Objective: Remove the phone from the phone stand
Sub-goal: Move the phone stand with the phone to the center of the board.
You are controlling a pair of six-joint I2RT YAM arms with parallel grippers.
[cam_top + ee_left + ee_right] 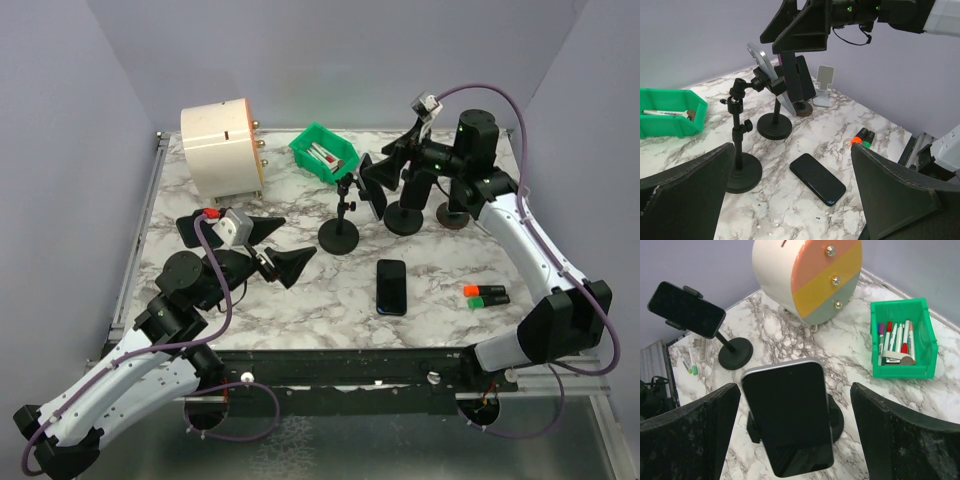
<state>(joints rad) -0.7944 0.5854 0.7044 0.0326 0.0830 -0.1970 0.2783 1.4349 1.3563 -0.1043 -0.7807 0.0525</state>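
Note:
A dark phone with a silver edge [787, 422] sits upright, clamped in a black phone stand [837, 416] at the back middle of the table. It also shows in the top view [375, 192]. My right gripper [795, 390] is open, with one finger on each side of the phone and a gap on both sides. In the top view the right gripper [388, 165] hovers just above the stand. My left gripper [298, 238] is open and empty, high over the middle of the table, and it also shows in its own wrist view [792, 150].
A second phone [392, 286] lies flat on the marble. A third phone [686, 309] sits on another stand at the left. Black stand bases [340, 238] [405, 217], a green pen bin [325, 152], a round pastel drum [222, 150] and highlighters [487, 295] stand around.

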